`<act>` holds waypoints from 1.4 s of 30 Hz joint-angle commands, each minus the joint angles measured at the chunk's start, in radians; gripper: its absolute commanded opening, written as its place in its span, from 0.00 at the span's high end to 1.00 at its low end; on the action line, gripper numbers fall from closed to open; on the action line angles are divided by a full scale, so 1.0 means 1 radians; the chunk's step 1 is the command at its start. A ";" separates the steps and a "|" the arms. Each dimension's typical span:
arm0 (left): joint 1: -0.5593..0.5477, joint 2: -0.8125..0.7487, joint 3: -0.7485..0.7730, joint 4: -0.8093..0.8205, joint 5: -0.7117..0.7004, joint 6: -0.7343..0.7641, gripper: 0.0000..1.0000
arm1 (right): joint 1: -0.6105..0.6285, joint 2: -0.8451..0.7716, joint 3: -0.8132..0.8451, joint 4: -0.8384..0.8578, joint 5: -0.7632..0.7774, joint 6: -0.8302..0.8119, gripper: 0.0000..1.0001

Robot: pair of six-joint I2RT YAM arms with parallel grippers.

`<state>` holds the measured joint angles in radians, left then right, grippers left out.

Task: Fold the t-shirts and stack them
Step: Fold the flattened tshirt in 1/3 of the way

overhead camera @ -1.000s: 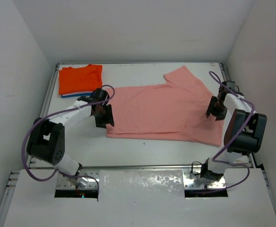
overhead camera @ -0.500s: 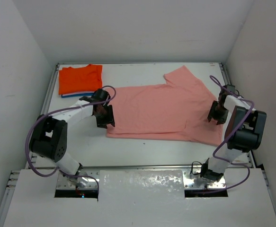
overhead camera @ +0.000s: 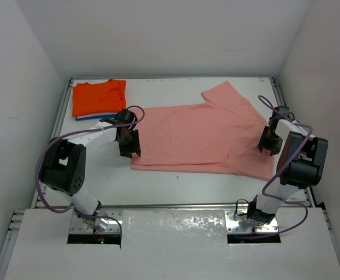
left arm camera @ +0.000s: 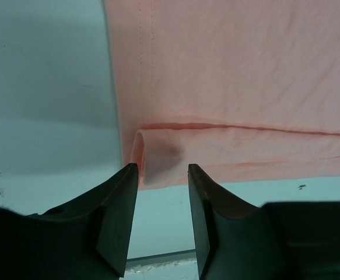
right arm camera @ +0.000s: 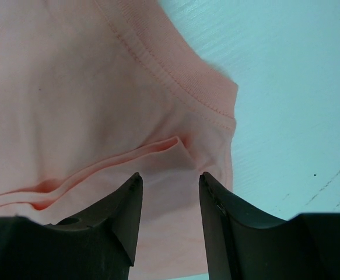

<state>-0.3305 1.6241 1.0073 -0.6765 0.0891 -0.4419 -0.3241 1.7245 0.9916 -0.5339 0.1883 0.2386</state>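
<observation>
The pink shirt (overhead camera: 199, 137) lay spread out flat on the white table (overhead camera: 175, 184), with one sleeve pointing to the far side. The left claw (left arm camera: 163, 175) sat at the shirt's near left corner. It was half open, with a little rolled-up bit of the hem between its two fingers (not squeezed tight, as far as I could see). The right claw (right arm camera: 170, 182) was at the shirt's right edge, by a thick stitched band. It was half open too, over a small wrinkle of cloth. Past the pink shirt's far left corner lay the folded orange shirt (overhead camera: 98, 97), with a thin blue shirt (overhead camera: 91, 117) peeking out under it. A purple cable (overhead camera: 132, 109) looped up just left of the pink shirt.
</observation>
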 commanded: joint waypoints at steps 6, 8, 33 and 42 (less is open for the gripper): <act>-0.008 -0.027 0.021 -0.001 0.021 -0.011 0.65 | -0.006 -0.037 -0.011 0.035 0.023 -0.004 0.58; -0.008 -0.032 0.002 0.002 0.021 -0.014 0.65 | -0.007 -0.039 -0.007 0.035 0.019 -0.001 0.58; -0.012 -0.067 -0.032 0.054 0.098 -0.083 1.00 | -0.084 -0.072 -0.056 0.117 -0.171 -0.031 0.57; -0.012 -0.036 -0.003 0.051 0.112 -0.073 1.00 | -0.084 -0.033 -0.033 0.114 -0.122 -0.036 0.58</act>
<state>-0.3325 1.5959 0.9573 -0.6476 0.1879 -0.5110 -0.4091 1.6859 0.9352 -0.4488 0.0486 0.2089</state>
